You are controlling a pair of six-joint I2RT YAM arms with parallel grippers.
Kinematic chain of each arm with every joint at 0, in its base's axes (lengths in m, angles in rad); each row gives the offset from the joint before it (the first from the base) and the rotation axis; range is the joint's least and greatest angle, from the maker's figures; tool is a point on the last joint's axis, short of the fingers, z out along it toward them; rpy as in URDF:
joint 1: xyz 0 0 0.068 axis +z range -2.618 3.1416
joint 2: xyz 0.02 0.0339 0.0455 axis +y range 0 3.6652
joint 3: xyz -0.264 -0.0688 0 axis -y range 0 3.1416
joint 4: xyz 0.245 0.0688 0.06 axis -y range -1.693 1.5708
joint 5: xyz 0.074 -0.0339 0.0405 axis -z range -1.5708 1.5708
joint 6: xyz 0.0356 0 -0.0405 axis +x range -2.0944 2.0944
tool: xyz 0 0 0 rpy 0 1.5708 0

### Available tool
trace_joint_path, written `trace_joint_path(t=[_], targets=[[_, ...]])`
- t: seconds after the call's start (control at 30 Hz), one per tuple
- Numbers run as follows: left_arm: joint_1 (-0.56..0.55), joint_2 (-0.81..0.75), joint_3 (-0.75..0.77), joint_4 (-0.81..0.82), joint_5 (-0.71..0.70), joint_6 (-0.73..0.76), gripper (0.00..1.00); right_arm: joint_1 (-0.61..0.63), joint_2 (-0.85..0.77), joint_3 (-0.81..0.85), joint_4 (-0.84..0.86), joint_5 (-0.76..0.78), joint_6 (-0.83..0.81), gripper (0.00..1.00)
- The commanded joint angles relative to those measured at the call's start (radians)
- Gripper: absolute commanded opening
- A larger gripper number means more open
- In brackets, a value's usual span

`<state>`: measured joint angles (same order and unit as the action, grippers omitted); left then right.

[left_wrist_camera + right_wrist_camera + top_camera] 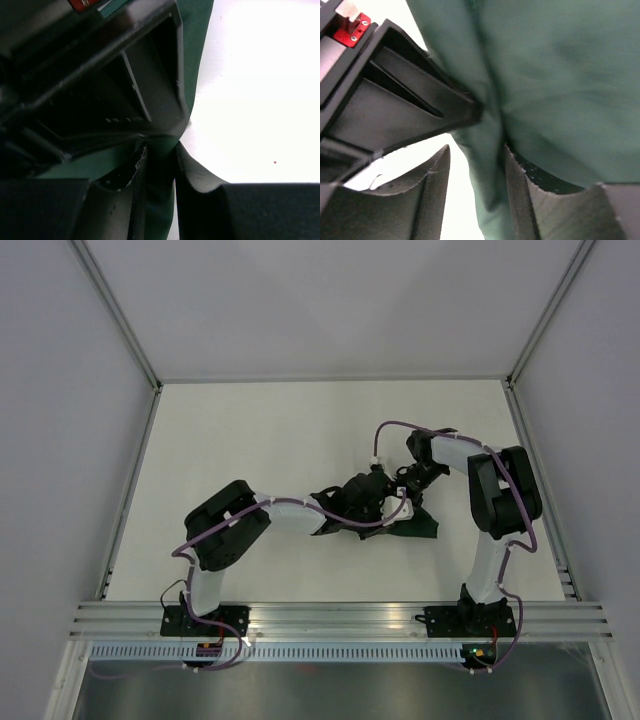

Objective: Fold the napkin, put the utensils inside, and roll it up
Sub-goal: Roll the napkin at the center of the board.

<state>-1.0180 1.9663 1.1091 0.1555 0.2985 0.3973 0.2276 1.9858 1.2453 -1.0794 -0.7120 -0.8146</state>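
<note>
Seen from above, the plain dark green matte fabric napkin lies bunched on the white counter, directly beneath the two arms' tips. The left end effector and the right end effector meet almost tip to tip over it, so much of the cloth is hidden under them.

In the left wrist view, a ridge of the napkin runs up between this end effector's fingers, which press on it from both sides. It is clenched on the cloth, probably to keep a folded edge from slipping. The other arm's black end effector sits just ahead, against the same cloth.

In the right wrist view, the fingers stand apart, released. A narrow strip of napkin hangs in the gap against one finger, with bright counter showing beside the other. The broad spread of cloth lies ahead and off to one side. I judge that one side pins the fold while the other is free to take a new hold.
</note>
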Motion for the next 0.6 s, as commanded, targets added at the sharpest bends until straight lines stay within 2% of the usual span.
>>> trace_joint_path(t=[0.0,0.23,0.33,0.57], targets=[[0.033,0.051,0.003,-0.119,0.148,-0.132,0.02,-0.013,-0.103,-0.029,0.232,0.117,0.099,0.55],[0.120,0.091,0.018,-0.149,0.323,-0.230,0.02,-0.082,-0.241,-0.102,0.423,0.178,0.244,0.59],[0.151,0.130,0.050,-0.195,0.393,-0.264,0.02,-0.120,-0.336,-0.150,0.450,0.177,0.226,0.59],[0.191,0.276,0.188,-0.362,0.511,-0.324,0.02,-0.120,-0.599,-0.341,0.424,0.092,0.056,0.61]])
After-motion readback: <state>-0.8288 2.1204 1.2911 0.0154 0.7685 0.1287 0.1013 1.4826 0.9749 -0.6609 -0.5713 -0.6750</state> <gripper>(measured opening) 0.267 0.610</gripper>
